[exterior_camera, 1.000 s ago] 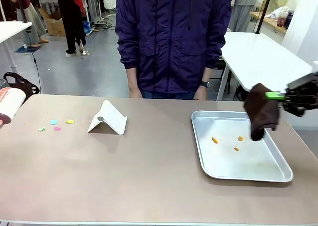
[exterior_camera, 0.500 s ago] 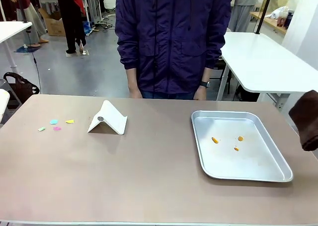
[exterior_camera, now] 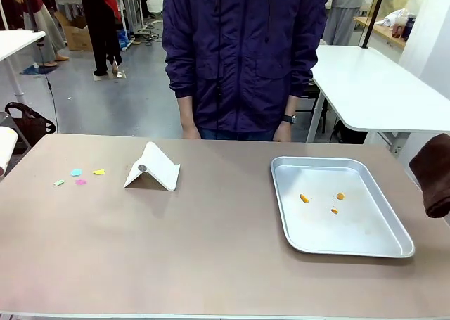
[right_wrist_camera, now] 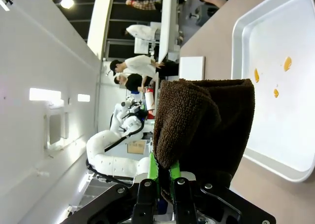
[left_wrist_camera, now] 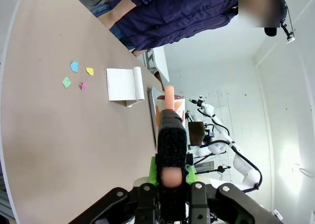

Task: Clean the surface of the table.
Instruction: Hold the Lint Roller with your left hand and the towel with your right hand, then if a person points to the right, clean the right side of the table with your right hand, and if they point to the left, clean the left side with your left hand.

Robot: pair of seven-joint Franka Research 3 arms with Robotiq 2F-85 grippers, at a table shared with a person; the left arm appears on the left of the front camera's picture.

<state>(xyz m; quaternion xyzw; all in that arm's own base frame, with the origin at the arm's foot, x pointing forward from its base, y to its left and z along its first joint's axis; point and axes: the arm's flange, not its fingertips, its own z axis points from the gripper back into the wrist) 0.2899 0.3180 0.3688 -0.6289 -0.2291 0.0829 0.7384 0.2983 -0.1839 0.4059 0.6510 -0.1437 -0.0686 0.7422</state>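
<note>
- The table [exterior_camera: 211, 257] lay before the person [exterior_camera: 242, 53], who stood at its far edge.
- Paper scraps [exterior_camera: 79, 176] sat near its left edge, then a white stand [exterior_camera: 153, 167]; a tray [exterior_camera: 355, 228] with orange bits [exterior_camera: 304, 198] sat near its right edge.
- The right gripper [right_wrist_camera: 164, 171] pinched a brown cloth [exterior_camera: 434, 174] at the right edge.
- The left gripper [left_wrist_camera: 171, 174] clamped a white object [left_wrist_camera: 171, 140].

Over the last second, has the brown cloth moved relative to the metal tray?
Yes. The brown cloth went from hanging over the right rim of the tray to the picture's right edge, clear of it.
</note>
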